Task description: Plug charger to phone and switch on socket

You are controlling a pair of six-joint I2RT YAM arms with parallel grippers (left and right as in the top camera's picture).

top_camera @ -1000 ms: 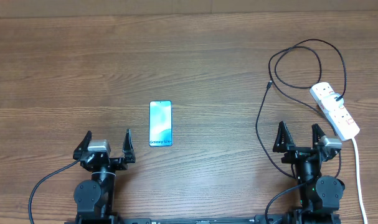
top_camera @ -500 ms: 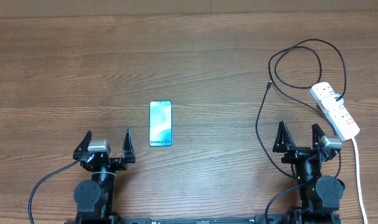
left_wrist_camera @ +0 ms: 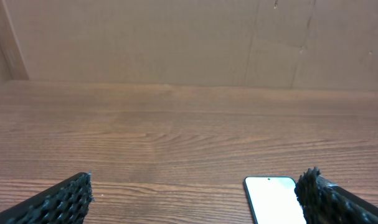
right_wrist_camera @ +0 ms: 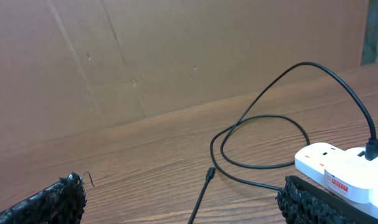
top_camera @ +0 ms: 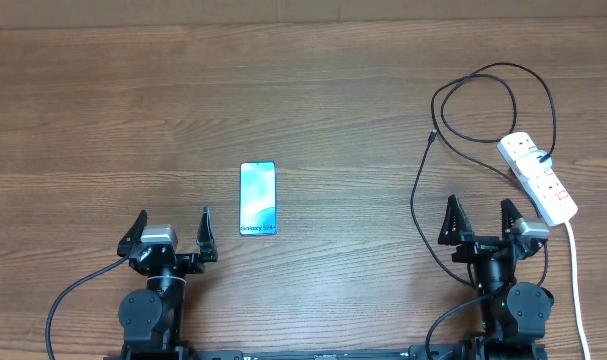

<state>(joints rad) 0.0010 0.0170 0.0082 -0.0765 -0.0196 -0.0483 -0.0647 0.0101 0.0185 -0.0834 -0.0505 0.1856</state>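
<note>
The phone [top_camera: 258,198] lies flat at mid-table, blue screen up; its top end shows in the left wrist view [left_wrist_camera: 273,198]. The black charger cable [top_camera: 483,75] loops at the right, with its free plug tip [top_camera: 433,136] on the wood, also seen in the right wrist view [right_wrist_camera: 209,175]. Its other end is plugged into the white socket strip [top_camera: 539,177], which shows in the right wrist view [right_wrist_camera: 338,168]. My left gripper [top_camera: 171,228] is open and empty, near the front edge, left of the phone. My right gripper [top_camera: 477,220] is open and empty, just in front of the strip.
The strip's thick white cord [top_camera: 576,280] runs toward the front right edge. A brown cardboard wall [left_wrist_camera: 176,37] stands behind the table. Bare wooden tabletop [top_camera: 333,110] lies between the phone and the cable.
</note>
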